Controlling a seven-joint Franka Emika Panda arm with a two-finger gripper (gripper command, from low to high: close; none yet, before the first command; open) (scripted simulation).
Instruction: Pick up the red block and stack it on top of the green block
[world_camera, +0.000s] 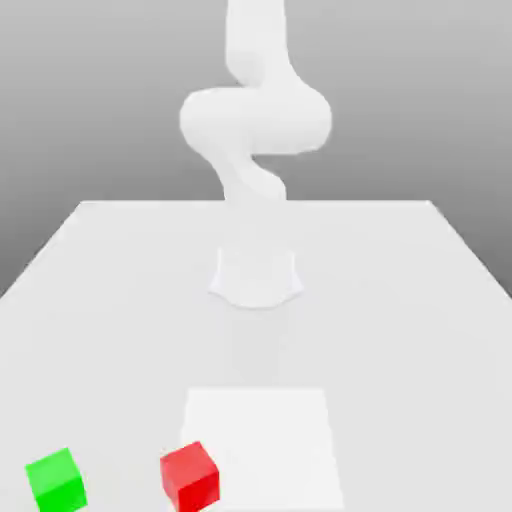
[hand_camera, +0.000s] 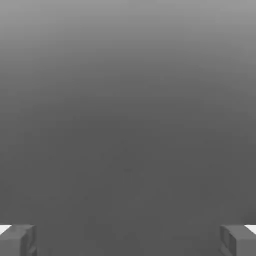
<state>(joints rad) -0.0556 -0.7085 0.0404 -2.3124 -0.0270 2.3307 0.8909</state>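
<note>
Your gripper is spread fully wide and holds nothing; in the hand view both fingertips frame bare grey surface. You're at the reach step: the blocks lie well apart from it, untouched. The exterior view gives their places: the red block on the table, the green block near it, toward that view's left. Next, I judge, bring the gripper down over the red block.

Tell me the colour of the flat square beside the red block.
White flat square, best seen in the exterior view.
</note>
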